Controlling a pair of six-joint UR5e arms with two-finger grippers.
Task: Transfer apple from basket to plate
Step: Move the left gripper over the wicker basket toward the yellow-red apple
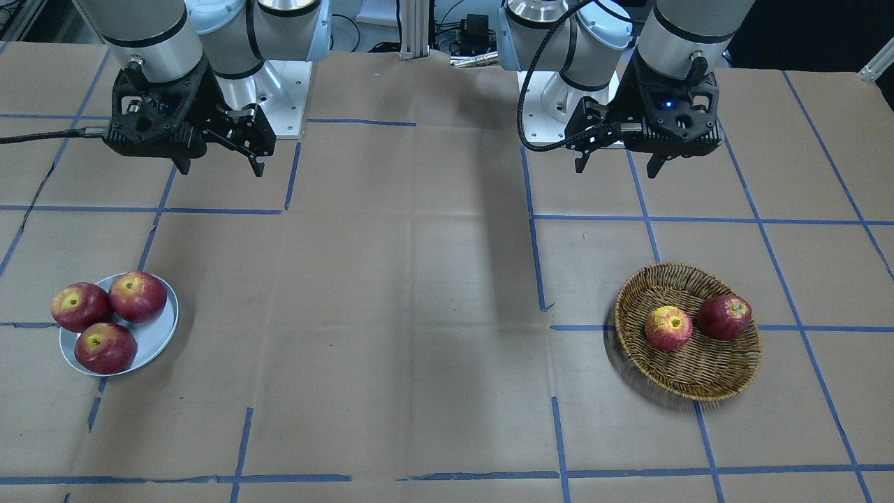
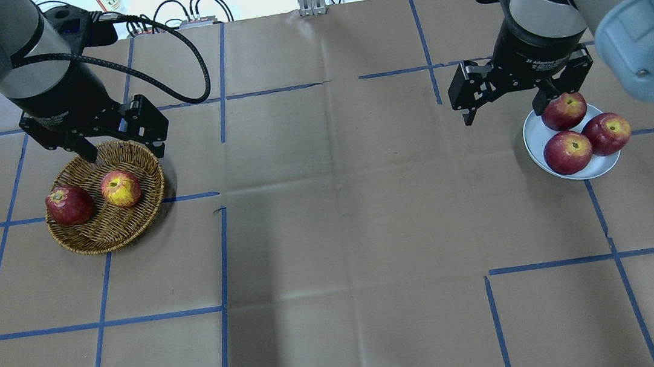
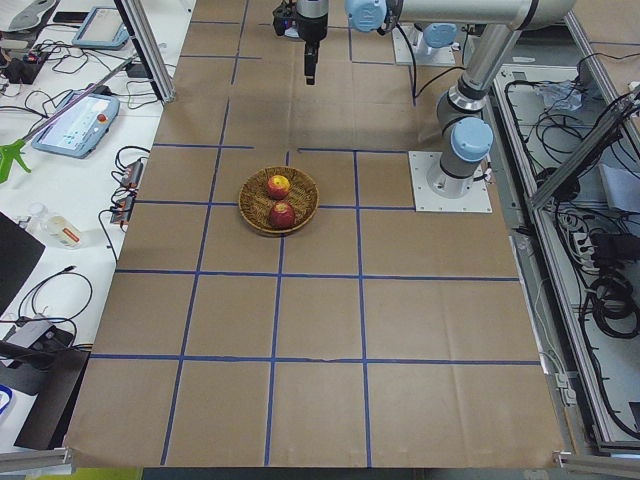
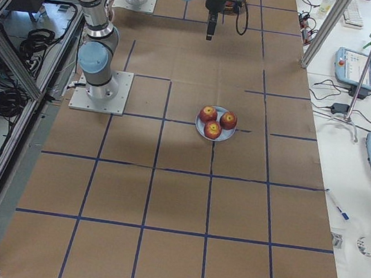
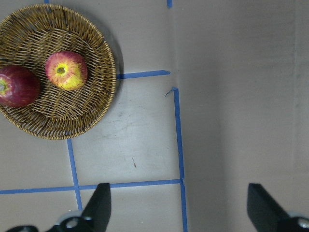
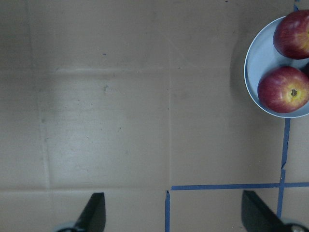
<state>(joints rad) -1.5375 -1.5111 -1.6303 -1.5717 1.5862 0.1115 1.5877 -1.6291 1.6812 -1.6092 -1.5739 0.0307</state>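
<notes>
The paler, yellow-streaked apple [image 1: 668,327] lies in the wicker basket [image 1: 698,388] beside a dark red apple [image 1: 725,316]. It also shows in the overhead view [image 2: 120,188] and the left wrist view [image 5: 66,70]. My left gripper [image 2: 124,151] is open and empty, held high over bare table, inward of the basket. The pale plate [image 2: 535,137] holds three dark red apples [image 2: 567,152]. My right gripper [image 2: 503,115] is open and empty, high beside the plate's inner edge. In the front view the left gripper [image 1: 616,170] and right gripper [image 1: 222,169] hang near the robot's bases.
Brown paper with blue tape lines covers the table [image 2: 343,218]. The two arm base plates [image 1: 283,98] stand at the robot's edge. Cables and operator devices lie off the table on a side bench [image 4: 363,75].
</notes>
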